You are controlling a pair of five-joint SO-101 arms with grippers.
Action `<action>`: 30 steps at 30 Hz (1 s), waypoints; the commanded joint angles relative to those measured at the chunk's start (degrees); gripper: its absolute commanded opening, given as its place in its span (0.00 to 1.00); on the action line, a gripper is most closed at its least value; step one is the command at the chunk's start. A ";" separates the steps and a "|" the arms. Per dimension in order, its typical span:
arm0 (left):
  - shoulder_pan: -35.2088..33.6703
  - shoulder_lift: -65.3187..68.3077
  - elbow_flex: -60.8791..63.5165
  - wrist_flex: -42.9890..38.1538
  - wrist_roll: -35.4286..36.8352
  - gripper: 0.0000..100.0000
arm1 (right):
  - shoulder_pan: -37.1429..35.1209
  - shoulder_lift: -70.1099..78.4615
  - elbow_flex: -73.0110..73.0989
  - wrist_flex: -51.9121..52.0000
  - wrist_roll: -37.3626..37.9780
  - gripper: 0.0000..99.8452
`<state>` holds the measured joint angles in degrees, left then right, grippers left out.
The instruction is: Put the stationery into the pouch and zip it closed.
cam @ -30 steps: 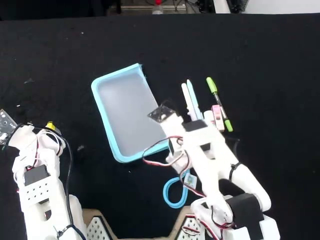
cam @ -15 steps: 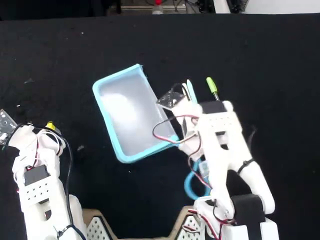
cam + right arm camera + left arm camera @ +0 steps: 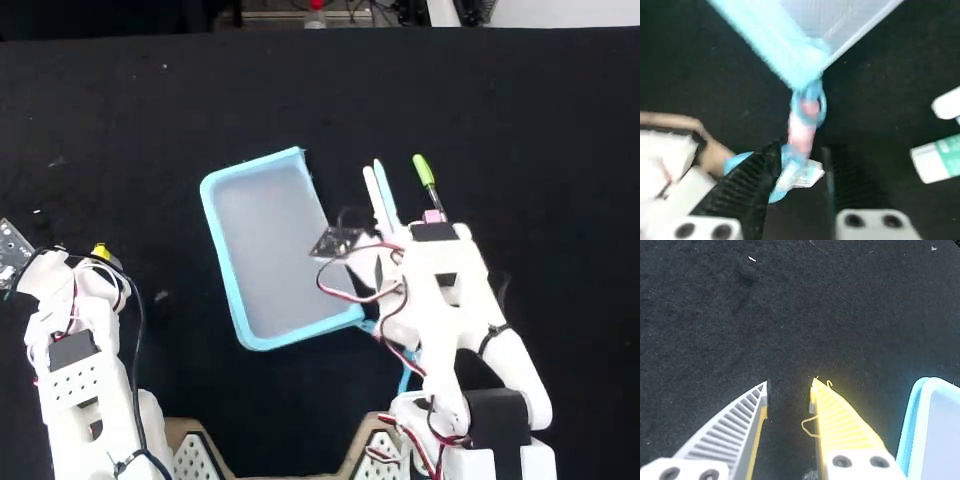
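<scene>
The pouch (image 3: pixel 270 250) lies mid-frame in the high view, with the stationery (image 3: pixel 424 172) just right of it and outside. At its lower-right corner my right gripper (image 3: pixel 801 149) straddles the pink zipper pull (image 3: pixel 804 127), fingers narrowly apart — possibly brushing it. My left gripper (image 3: pixel 788 385), lower left, stands parted over the table (image 3: pixel 790 300).

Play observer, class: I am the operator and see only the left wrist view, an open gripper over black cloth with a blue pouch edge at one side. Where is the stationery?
Observer: In the high view, two pens, a green highlighter and a pink item lie together beside the pouch, none inside it.
Operator: And where is the other gripper?
Observer: The right gripper sits at the pouch's corner, with a blue loop and a pink tag lying between its open jaws.
</scene>
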<state>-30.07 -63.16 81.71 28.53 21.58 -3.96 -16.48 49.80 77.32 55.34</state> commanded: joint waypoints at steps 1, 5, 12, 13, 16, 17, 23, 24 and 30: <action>0.40 -0.62 -3.65 -1.14 0.26 0.14 | 0.09 -0.13 0.22 -5.45 -7.74 0.17; 0.40 -0.62 -3.65 -1.14 0.26 0.14 | -3.78 -0.13 0.48 -10.29 -15.03 0.15; 0.40 -0.62 -3.65 -1.14 0.26 0.14 | -9.85 -0.13 0.31 -15.03 -22.07 0.15; 0.40 -0.62 -3.65 -1.14 0.26 0.14 | -11.34 -0.13 0.22 -15.21 -23.56 0.15; 0.40 -0.62 -3.65 -1.14 0.26 0.14 | -16.26 -0.13 -0.31 -15.91 -26.90 0.15; 0.40 -0.62 -3.65 -1.14 0.26 0.14 | -17.41 -0.13 -0.48 -16.79 -27.96 0.15; 0.40 -0.62 -3.56 -1.14 0.26 0.14 | -16.53 -0.22 -0.75 -20.04 -32.88 0.15; 0.40 -0.62 -3.56 -1.14 0.26 0.14 | -16.18 -0.22 -0.92 -18.81 -32.79 0.15; 0.40 -0.62 -3.65 -1.14 0.26 0.14 | -15.56 -3.47 1.27 -12.57 -26.64 0.15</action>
<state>-30.07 -63.16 81.71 28.53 21.58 -20.22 -16.48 50.86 62.73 24.40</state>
